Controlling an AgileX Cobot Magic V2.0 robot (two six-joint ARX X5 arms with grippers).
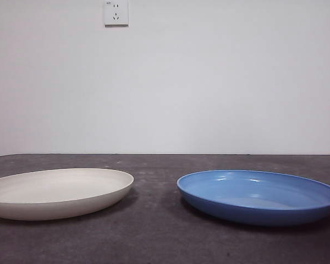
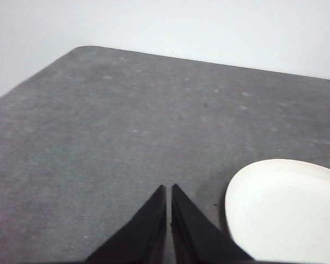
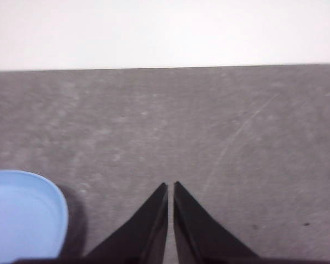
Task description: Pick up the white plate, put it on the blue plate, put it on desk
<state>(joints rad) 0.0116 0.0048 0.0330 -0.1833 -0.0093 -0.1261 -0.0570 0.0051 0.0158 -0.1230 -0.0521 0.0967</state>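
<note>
Plates are sitting apart on the surface (image 1: 154, 231): white plate (image 1: 58, 191), blue plate (image 1: 258, 195). I'm seeing a wall socket (image 1: 116, 12) behind, both end effectors, left (image 2: 168, 190) and right (image 3: 170, 187), pressed together, holding nothing.

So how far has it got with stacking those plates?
Nothing looks done yet. The white plate and blue plate lie apart on the desk. The left tool and right tool are shut and empty. Picking up, stacking and setting down remain.

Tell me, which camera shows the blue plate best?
The front view: the whole blue plate sits there on the desk, rim and inside visible. The right wrist view catches only one edge of it; the left wrist view shows none.
</note>
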